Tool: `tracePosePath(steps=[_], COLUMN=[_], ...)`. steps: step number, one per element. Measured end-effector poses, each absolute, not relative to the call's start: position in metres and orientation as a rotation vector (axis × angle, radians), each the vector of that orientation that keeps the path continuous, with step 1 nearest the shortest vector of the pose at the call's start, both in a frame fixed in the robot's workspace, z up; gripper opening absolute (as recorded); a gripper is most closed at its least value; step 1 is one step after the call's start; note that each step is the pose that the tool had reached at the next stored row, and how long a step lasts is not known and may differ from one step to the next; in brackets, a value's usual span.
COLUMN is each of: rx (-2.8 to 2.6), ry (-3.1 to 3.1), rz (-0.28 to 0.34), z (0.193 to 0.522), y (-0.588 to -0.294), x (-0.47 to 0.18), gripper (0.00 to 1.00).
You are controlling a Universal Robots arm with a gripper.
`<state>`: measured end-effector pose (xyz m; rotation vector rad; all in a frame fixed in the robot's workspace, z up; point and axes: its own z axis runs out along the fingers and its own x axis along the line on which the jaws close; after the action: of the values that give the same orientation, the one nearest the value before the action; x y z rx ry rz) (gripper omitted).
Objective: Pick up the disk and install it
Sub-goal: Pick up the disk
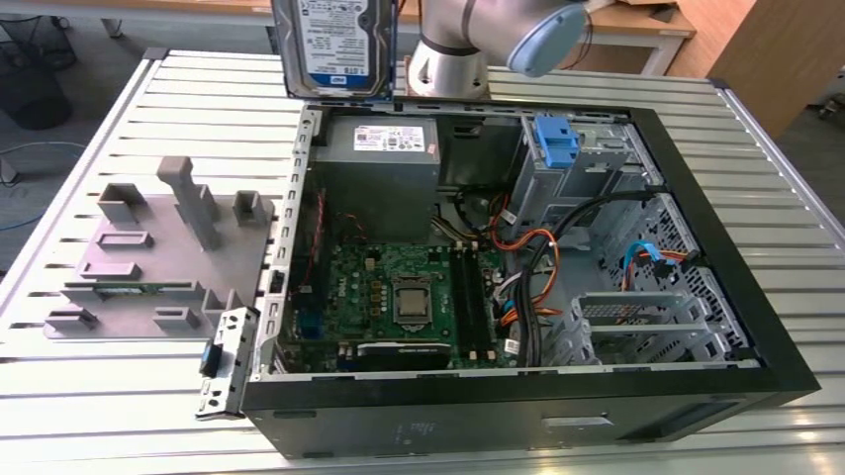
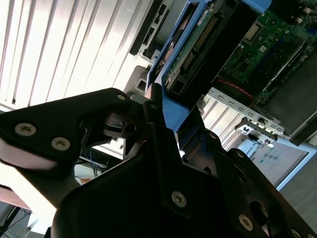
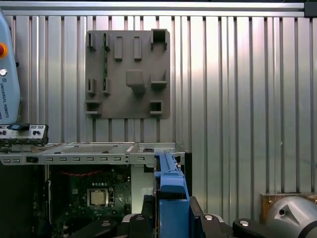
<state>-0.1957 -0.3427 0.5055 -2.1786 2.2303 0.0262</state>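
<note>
Exterior view: disk (image 1: 332, 45) upright in mid-air, label facing the camera, above the table (image 1: 119, 416) at the open PC case's (image 1: 739, 327) far edge; second wrist view adds its connector edge & blue side rail. Arm (image 1: 456, 45) stands beside it behind the case, first wrist view looking down on a grey holder plate (image 3: 126, 74). Gripper (image 2: 173, 119) clenched on the disk, rail btwn the black jaws.

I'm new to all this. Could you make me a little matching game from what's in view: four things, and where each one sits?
1 disk
2 grey plate
3 green circuit board
4 blue bracket

A lying on the table beside the case
B clamped in the hand, off the table
C inside the open case, on its floor
D in the metal cage in the case

Pairs: 1-B, 2-A, 3-C, 4-D.
</note>
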Motion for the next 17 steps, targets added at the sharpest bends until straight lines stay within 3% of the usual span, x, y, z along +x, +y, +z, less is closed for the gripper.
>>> tracePosePath(steps=[17], rx=[-2.179], ry=[2.231], rz=[0.027], z=[0.505], y=[-0.343], x=[-0.155], gripper=[0.36])
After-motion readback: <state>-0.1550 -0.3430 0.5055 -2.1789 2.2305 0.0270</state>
